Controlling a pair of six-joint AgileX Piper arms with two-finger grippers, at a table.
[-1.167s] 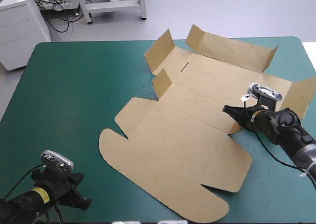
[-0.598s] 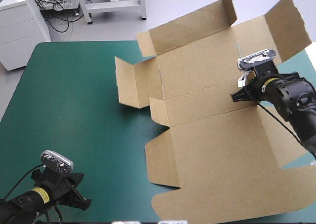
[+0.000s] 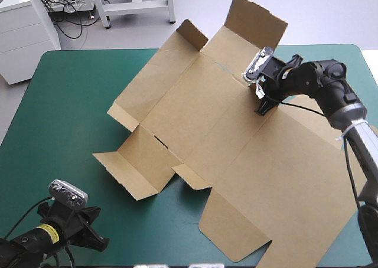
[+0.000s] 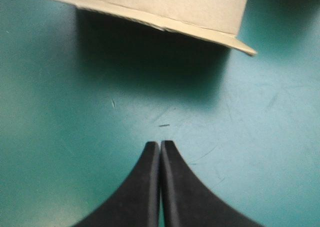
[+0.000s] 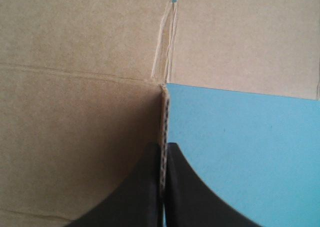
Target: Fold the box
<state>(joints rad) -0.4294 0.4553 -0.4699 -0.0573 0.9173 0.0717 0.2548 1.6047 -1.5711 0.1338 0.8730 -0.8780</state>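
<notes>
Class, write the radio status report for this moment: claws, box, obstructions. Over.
Right claw shut on the box edge. Left claw shut, empty, over the teal-green cover. Box unfolded, tilted up, far side raised. No obstruction seen.

box: table right | right hand — its far part | left hand — near-left corner

Lab, teal-green table, white cabinet, floor cables

pale grey floor, white cabinet far left, white frame legs, tangled cables
</notes>
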